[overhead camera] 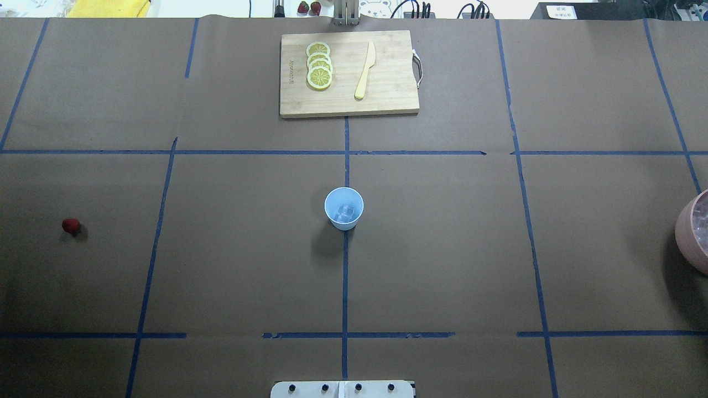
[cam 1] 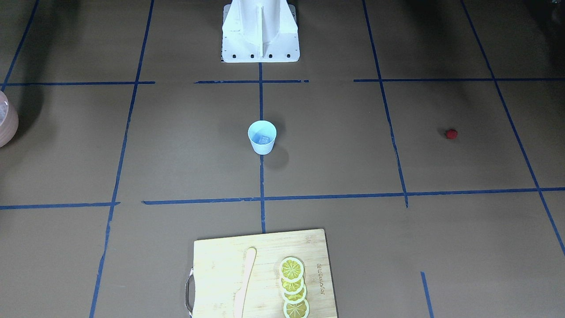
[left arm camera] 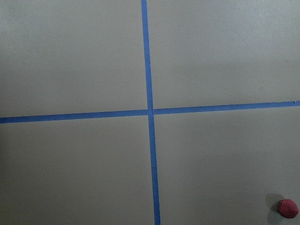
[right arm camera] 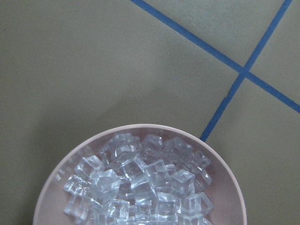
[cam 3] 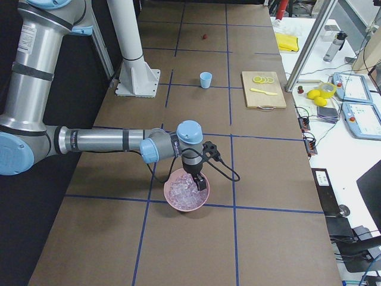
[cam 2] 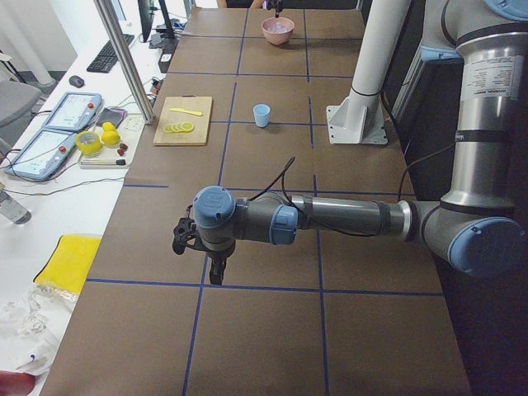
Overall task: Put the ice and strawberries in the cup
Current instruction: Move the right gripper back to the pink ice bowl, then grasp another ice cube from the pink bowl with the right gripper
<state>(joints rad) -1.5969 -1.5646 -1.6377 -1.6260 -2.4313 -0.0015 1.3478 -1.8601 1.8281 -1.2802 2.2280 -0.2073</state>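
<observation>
The pale blue cup [overhead camera: 343, 208] stands upright at the table's middle, also in the front view [cam 1: 262, 138], with one clear ice cube [overhead camera: 347, 211] inside. The red strawberry [overhead camera: 71, 225] lies alone on the paper far to the left and shows at the lower right of the left wrist view [left arm camera: 288, 208]. My left gripper [cam 2: 216, 279] hangs above the table near it; I cannot tell whether it is open or shut. My right gripper [cam 3: 200, 183] points down just over the pink bowl [cam 3: 187, 199] full of ice [right arm camera: 140, 183]; I cannot tell its state.
A wooden cutting board [overhead camera: 387, 83] lies at the table's far side with several lemon slices [overhead camera: 319, 65] and a pale knife [overhead camera: 365, 71]. Blue tape lines [overhead camera: 345, 276] cross the brown paper. The robot's white base [cam 1: 260, 31] stands at the near edge.
</observation>
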